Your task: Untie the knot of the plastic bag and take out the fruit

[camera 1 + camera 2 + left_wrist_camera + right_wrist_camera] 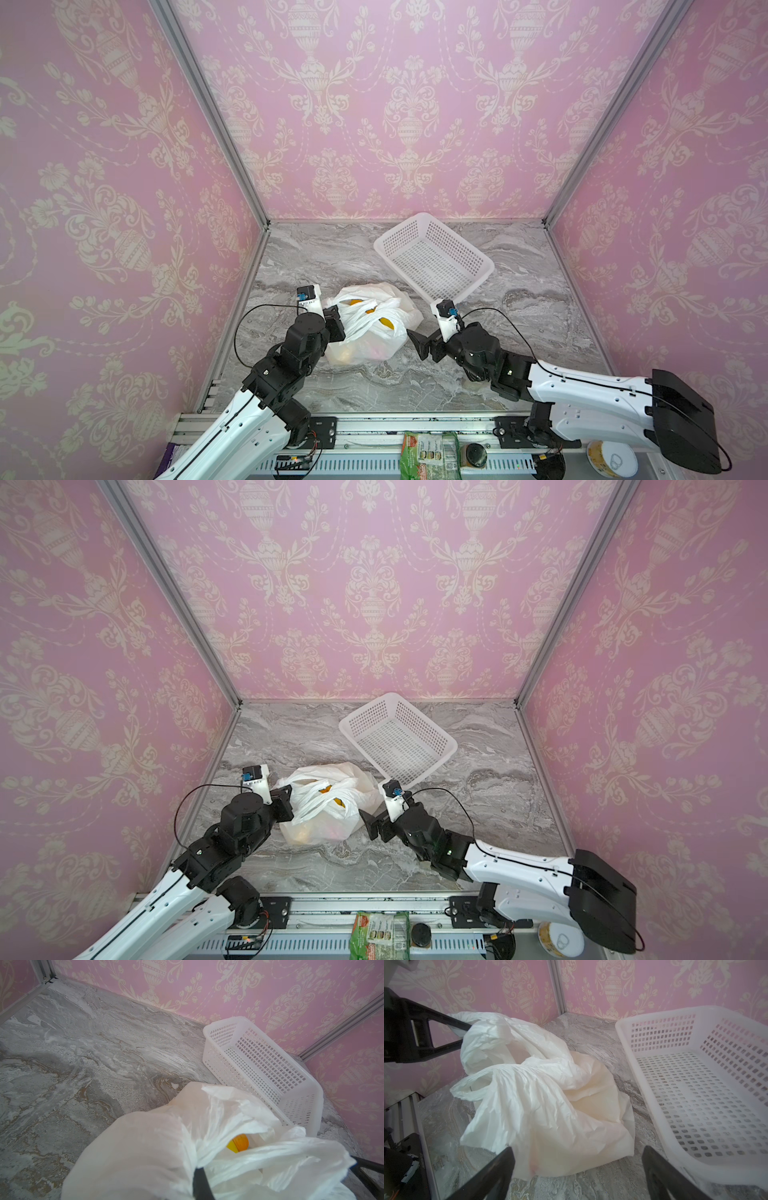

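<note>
The plastic bag [374, 332] slumps on the grey marble-patterned surface [519, 332], just beside the rigid white perforated basket [436, 257]. It is thin, crinkled, translucent white film, and its mouth gapes over smooth yellow-orange fruit [239, 1142]. The left fingers [336, 322] pinch a bunched loop handle [471, 1022] at the bag's left edge. The right fingers [417, 343] stand wide apart near its right side, holding nothing.

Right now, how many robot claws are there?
2. The left gripper pinches the plastic bag from its left; the right gripper hangs open on its right, near the basket.
</note>
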Robot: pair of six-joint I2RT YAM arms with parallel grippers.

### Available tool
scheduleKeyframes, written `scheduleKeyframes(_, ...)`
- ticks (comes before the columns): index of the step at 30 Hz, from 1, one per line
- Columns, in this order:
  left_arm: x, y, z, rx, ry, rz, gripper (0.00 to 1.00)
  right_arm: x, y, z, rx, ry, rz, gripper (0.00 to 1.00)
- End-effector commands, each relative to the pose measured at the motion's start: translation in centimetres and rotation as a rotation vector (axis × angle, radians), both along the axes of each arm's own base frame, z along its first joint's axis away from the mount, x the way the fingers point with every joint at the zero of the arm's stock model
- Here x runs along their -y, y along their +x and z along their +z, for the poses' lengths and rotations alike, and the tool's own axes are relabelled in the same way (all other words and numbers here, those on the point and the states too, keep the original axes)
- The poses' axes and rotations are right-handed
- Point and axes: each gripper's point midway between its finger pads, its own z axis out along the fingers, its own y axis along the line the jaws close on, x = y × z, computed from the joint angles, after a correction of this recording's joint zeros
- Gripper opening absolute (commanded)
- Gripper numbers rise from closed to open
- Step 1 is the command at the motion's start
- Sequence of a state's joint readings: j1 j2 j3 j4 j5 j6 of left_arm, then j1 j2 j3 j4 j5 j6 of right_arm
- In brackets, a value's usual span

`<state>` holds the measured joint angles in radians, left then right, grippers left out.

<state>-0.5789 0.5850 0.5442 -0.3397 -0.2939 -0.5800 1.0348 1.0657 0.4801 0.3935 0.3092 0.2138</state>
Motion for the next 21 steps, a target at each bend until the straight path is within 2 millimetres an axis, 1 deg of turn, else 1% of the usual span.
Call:
scheduleKeyframes(1, 0.4, 0.0, 1.1, 0.007, 0.009, -0.033, 0.00, -0.8, -0.7, 2.1, 0.072, -0.077, 0.080, 1.00)
scheduleKeyframes(3, 0.5, 0.1, 1.1, 0.006, 0.013, -0.039, 0.00, -1.2, -0.7, 2.6, 0.088, -0.120, 0.104, 1.00)
scheduleKeyframes(4, 0.6, 0.2, 1.1, 0.007, 0.012, -0.041, 0.00, -1.3, -0.4, 2.7, 0.095, -0.149, 0.099, 1.00)
scheduleKeyframes(8, 0.8, 0.3, 1.1, 0.006, 0.012, -0.043, 0.00, -2.4, 0.7, 2.2, 0.082, -0.273, 0.096, 1.00)
scheduleKeyframes(12, 0.9, 0.4, 1.2, 0.000, 0.015, -0.047, 0.00, -3.9, 1.4, 2.0, 0.069, -0.314, 0.119, 1.00)
scheduleKeyframes(17, 0.9, 0.4, 1.6, 0.008, 0.015, -0.051, 0.00, -5.8, 1.9, 1.1, 0.062, -0.382, 0.153, 1.00)
scheduleKeyframes(21, 0.8, 0.3, 1.8, 0.007, 0.020, -0.054, 0.00, -6.4, 2.7, 1.2, 0.071, -0.397, 0.136, 1.00)
